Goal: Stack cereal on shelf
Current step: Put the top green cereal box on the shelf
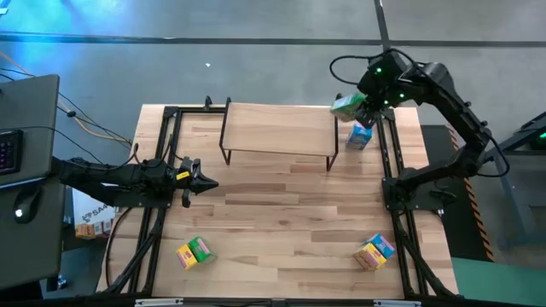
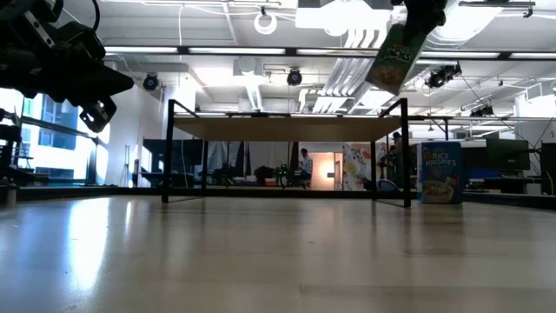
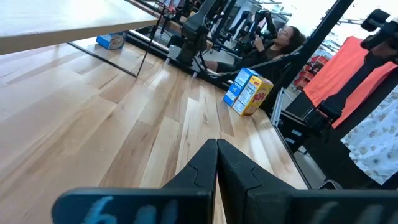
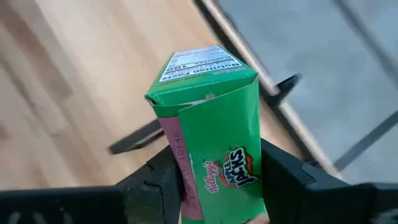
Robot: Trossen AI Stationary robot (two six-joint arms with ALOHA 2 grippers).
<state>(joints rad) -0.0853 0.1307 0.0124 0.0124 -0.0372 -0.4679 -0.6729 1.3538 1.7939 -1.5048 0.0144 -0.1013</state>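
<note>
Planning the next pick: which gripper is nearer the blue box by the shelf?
Right. The right gripper, holding a green box, is moving well above the blue box; the left gripper waits across the table.

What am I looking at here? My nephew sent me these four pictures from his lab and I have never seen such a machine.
Two robot arms work at a wooden table. One picture looks down from above, one sits level with the tabletop, and two come from cameras on the wrists. The right gripper holds a green cereal box between its fingers, raised by the right end of the low shelf. A blue box stands beside the shelf. Two pairs of boxes lie at the near edge. The left gripper waits shut, empty.
</note>
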